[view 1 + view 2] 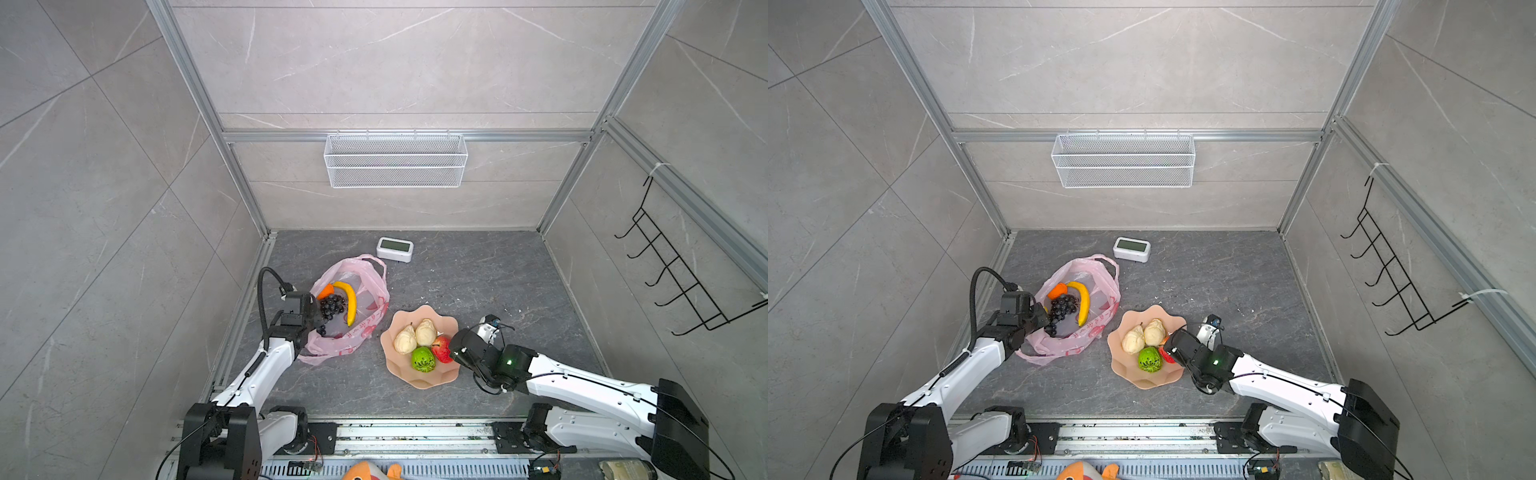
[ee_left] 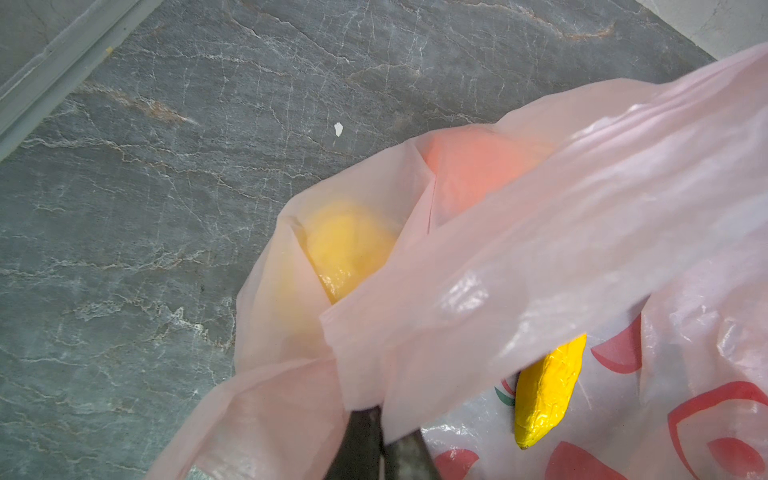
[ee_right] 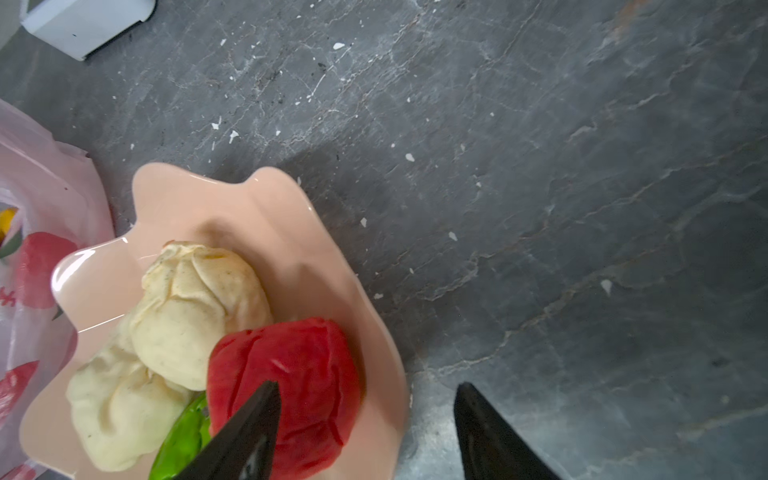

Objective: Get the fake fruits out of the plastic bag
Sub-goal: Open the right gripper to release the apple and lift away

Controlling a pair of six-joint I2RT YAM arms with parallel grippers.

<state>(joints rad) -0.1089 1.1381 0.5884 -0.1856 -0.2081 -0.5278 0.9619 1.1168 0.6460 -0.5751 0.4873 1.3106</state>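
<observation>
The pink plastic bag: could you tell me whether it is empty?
Not empty: in a top view the banana, grape bunch and orange lie inside the plastic bag.

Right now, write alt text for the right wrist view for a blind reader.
The open right gripper hovers by a red apple lying in a peach bowl beside two beige lumps and a green fruit. The pink plastic bag lies beside the bowl on the dark table.

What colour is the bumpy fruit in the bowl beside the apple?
The bumpy fruit is bright green with dark specks, clearest in a top view.
</observation>
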